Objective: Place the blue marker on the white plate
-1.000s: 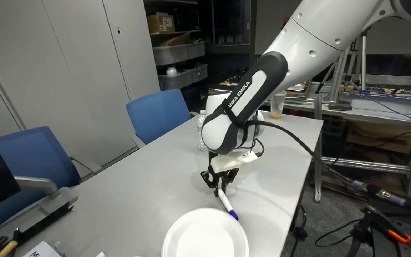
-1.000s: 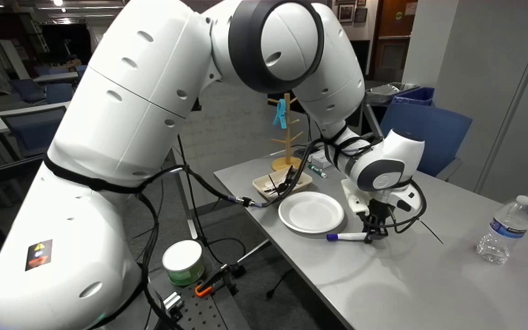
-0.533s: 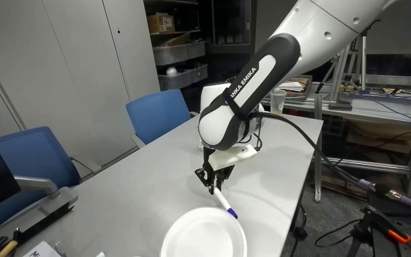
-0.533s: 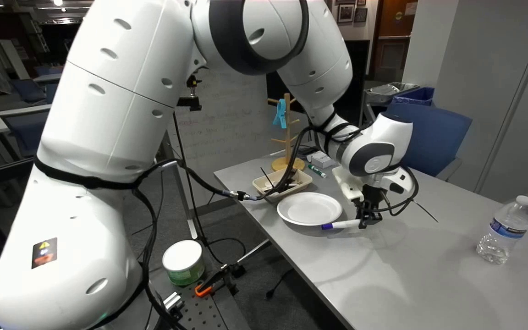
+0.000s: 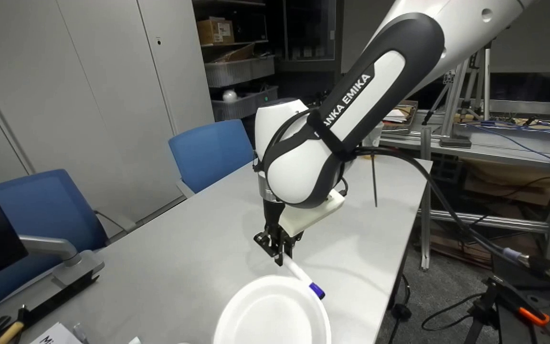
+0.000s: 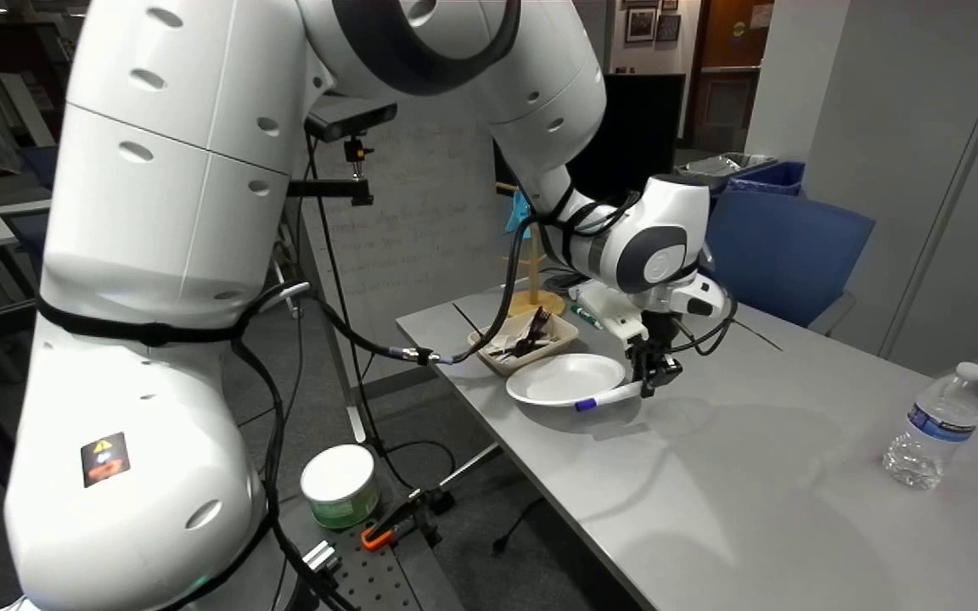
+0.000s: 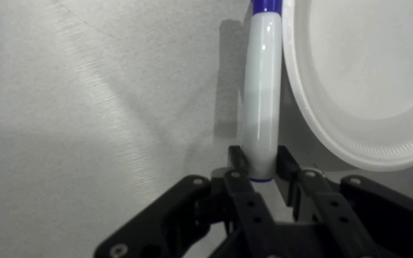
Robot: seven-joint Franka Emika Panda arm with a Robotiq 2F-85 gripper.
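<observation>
Half done, roughly. Got blue marker (image 7: 262, 86) clamped in gripper (image 7: 261, 157) by one end, reaching toward 12 o'clock in wrist view. Up off the table (image 6: 795, 475), going by shadow (image 7: 228, 82) offset toward 9 o'clock from the marker. Not over white plate (image 7: 375, 64) yet: hanging just outside the rim, with plate middle at about 2 o'clock from gripper. Seen in an exterior view, cap (image 5: 317, 290) right at the rim, between 1 and 2 o'clock on the plate; hard to say if touching or just beside. Done: grasp, lift, most of the approach by the look of it. Left: shift toward 2 o'clock in wrist view, lower, let go, back off. Probably needs a touch more height first, to keep from nudging the plate with the cap.
</observation>
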